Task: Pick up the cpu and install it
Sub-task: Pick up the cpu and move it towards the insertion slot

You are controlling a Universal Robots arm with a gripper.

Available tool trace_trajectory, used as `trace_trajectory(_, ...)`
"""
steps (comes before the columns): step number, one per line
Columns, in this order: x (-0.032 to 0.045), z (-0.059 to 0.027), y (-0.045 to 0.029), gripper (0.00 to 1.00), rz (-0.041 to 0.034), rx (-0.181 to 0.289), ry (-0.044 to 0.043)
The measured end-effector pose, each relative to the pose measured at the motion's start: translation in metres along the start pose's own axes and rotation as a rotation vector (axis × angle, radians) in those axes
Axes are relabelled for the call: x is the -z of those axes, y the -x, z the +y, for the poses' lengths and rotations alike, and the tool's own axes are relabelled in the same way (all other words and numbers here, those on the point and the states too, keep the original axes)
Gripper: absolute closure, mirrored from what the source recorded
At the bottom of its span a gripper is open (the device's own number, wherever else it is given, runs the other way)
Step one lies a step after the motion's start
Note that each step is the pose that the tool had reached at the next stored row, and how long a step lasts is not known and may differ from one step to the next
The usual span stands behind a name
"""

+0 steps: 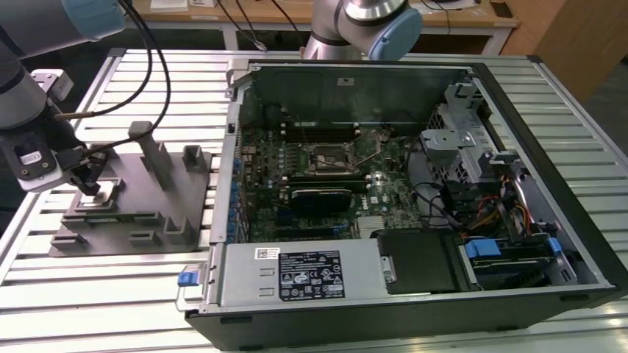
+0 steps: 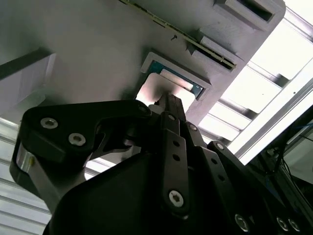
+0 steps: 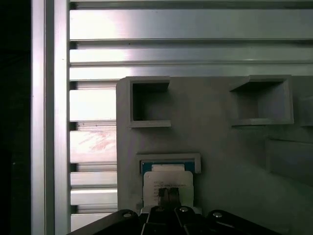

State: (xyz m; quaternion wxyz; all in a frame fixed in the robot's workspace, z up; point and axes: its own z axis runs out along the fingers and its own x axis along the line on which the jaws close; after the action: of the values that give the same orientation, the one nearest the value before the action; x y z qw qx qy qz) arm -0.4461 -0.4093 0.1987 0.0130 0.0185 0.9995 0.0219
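So, fingers (image 3: 165,197): narrow, tips nearly together, nothing clamped between them afaict
cpu (image 3: 167,177): flat, metal top up, sitting in a shallow pocket (image 3: 168,157) of the grey fixture (image 1: 147,215)
Relation: cpu is straight under my tips in both wrist views; tips sit over its lid (image 2: 151,93), off-centre toward one edge. Touching or just above, can't tell
Axis: cpu looks about square, no real long axis; edges run parallel w/ pocket walls
Surface: fixture lies on slatted alu tabletop (image 1: 137,81), at the exterior view's left
Room: pocket lip hugs the cpu on the sides I can see; fixture posts (image 1: 157,151) stand near
Socket (image 1: 327,156): well apart, inside open pc case (image 1: 549,184), at the exterior view's right
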Motion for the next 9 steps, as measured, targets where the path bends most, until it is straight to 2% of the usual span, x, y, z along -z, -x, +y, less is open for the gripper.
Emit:
trace_trajectory(4,0.0,0.0,0.0,0.89,-0.0001,0.0,0.0)
trace_trajectory(6,-0.0001,0.0,0.0,0.77,-0.0001,0.0,0.0)
trace_trajectory(7,-0.0001,0.0,0.0,0.77,-0.0001,0.0,0.0)
trace_trajectory(9,-0.0001,0.0,0.0,0.65,-0.0001,0.0,-0.0001)
